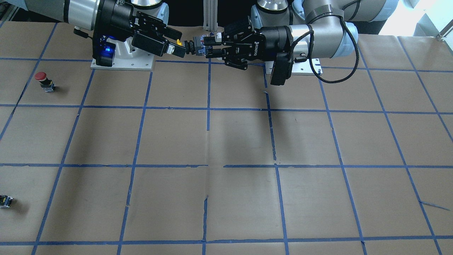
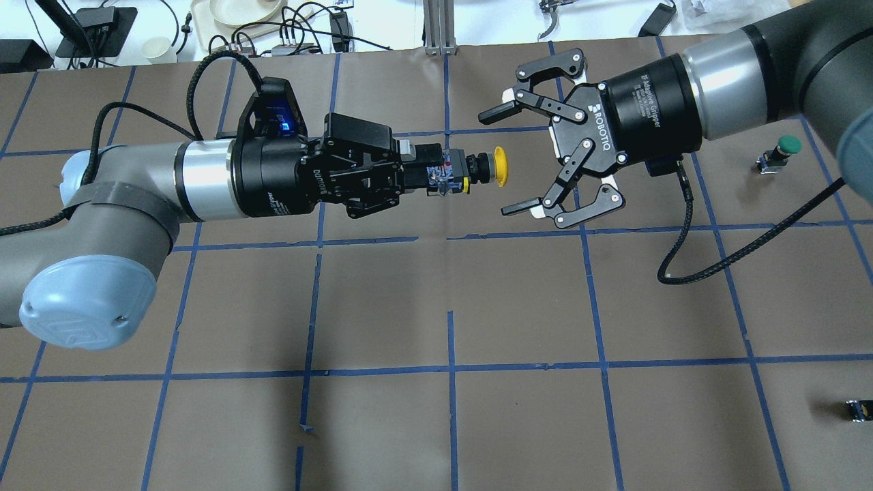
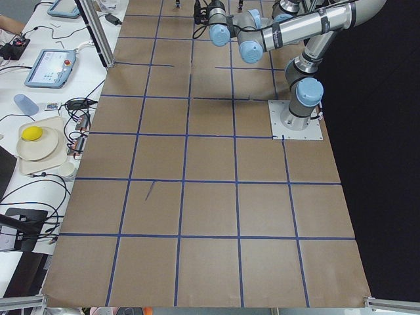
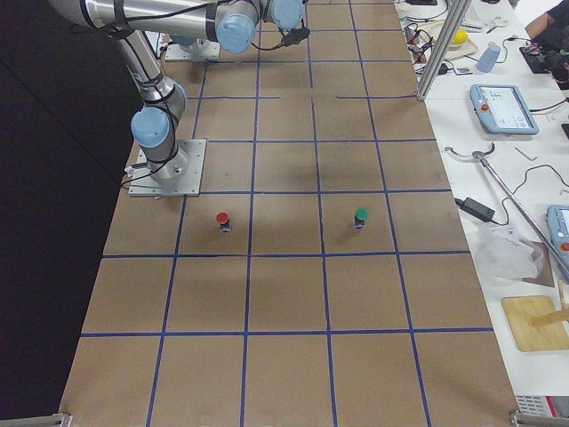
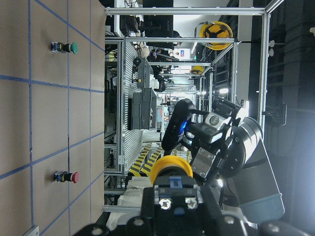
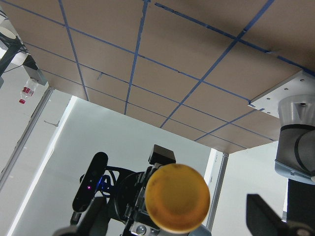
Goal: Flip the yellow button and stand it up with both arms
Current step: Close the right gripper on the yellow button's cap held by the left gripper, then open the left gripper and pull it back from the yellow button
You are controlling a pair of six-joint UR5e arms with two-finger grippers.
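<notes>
My left gripper (image 2: 436,174) is shut on the grey-black base of the yellow button (image 2: 487,168) and holds it level in the air, cap pointing at my right gripper. My right gripper (image 2: 500,164) is open, its fingertips (image 2: 490,116) on either side of the yellow cap and apart from it. In the front view the left gripper (image 1: 209,46) holds the button (image 1: 179,43) between the right gripper's fingers (image 1: 172,34). The cap (image 6: 177,198) fills the lower middle of the right wrist view. It also shows in the left wrist view (image 5: 171,167).
A red-capped button (image 1: 42,79) stands on the table on my right side. A green-capped button (image 2: 783,151) stands there too. Both arm bases (image 1: 123,60) sit at the table's back edge.
</notes>
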